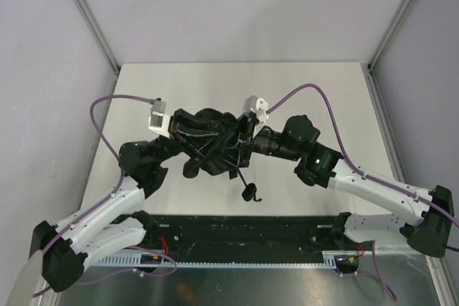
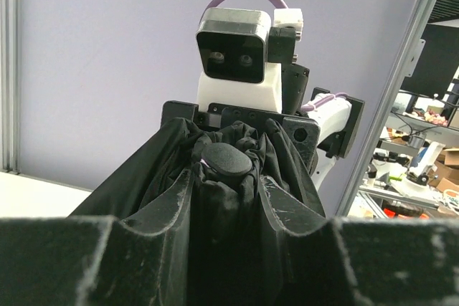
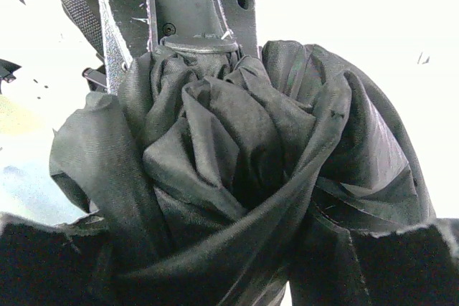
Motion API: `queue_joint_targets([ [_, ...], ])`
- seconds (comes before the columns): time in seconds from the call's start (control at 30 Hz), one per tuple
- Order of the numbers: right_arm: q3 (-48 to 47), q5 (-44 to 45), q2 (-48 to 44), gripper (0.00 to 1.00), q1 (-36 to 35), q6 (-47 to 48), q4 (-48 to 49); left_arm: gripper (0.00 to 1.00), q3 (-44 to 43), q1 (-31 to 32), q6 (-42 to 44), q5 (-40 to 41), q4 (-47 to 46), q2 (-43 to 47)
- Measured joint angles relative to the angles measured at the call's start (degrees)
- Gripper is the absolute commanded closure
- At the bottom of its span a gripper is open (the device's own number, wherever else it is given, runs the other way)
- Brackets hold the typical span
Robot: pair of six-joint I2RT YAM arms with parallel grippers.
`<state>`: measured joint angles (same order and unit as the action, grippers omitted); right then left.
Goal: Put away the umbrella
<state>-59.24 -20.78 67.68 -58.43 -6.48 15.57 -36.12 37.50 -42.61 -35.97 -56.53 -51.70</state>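
Clearly both arms meet over the middle of the worktop (image 1: 143, 91), and the umbrella (image 1: 215, 150) is between them at the centre of the top view. The left tool (image 2: 228, 184) is clenched on the furled canopy just below the round cap (image 2: 226, 159). Its fingers (image 2: 165, 198) press into the fabric from both sides, probably to steady the bundle while the other arm works on it. The right tool (image 3: 215, 256) faces it head-on. Its jaws stand either side of the bunched folds, but whether they pinch them cannot be told. The folds lie loose and uneven, so the gathering looks unfinished. A loose strap (image 3: 72, 5) hangs at the upper left of the right wrist view, not wrapped round the canopy. No sleeve, bag or stand shows in any view, so where the umbrella will go cannot be told.
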Motion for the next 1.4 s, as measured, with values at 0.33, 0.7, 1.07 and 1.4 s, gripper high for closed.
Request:
queue_joint_targets([
  [0.33, 5.75, 1.09, -6.51, 1.00, 0.74, -0.24, 0.07, 0.08, -0.07, 2.34, -1.70, -0.09, -0.98, -1.70],
  [0.7, 11.45, 1.46, -18.49, 1.00, 11.30, -2.54, -10.40, 0.01, -3.43, -3.78, -5.03, 1.68, 1.09, -1.27],
  [1.07, -5.95, 34.67, -6.05, 1.00, 21.51, 15.61, -22.91, 0.02, -12.33, -15.61, 7.85, 10.25, 37.24, 10.32],
  [1.4, -15.78, 59.95, 28.17, 1.00, 24.15, 59.39, 4.55, 0.02, -4.39, -14.27, 12.81, 18.36, 55.89, 23.56],
])
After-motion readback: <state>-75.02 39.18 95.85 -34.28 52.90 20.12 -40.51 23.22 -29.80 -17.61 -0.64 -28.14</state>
